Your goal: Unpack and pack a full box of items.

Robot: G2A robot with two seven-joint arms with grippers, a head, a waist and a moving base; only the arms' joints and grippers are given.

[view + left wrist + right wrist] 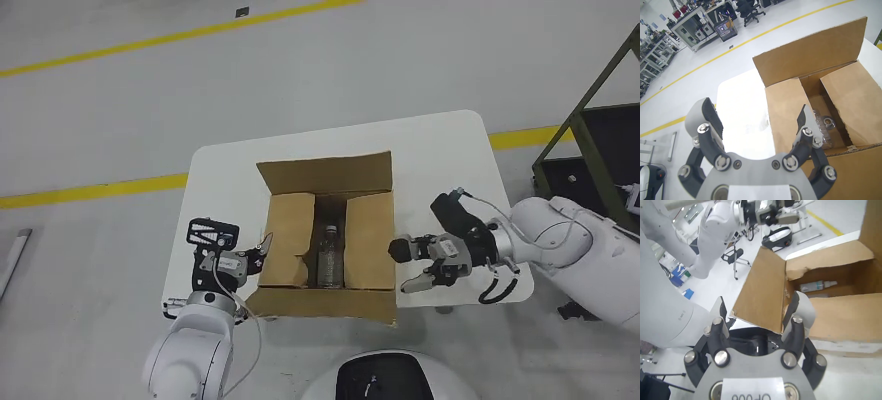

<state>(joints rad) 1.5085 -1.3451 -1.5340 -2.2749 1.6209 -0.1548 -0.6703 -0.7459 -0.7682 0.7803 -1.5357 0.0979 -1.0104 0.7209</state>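
A brown cardboard box (325, 215) stands on the white table (440, 150) with its side flaps half folded in and its far flap upright. Through the gap between the flaps a clear bottle (330, 258) lies on the box floor. In the left wrist view the clear bottle (821, 126) lies beside a round metal piece (828, 121). A white-capped bottle (816, 285) lies inside too. My left gripper (238, 242) is open beside the box's left wall. My right gripper (405, 267) is open at the box's right wall, and nothing lies between its fingers.
A dark metal-framed cart (590, 140) stands off the table's right end. Yellow lines (100, 190) run across the floor beyond the table. Bare tabletop shows on both sides of the box and behind it.
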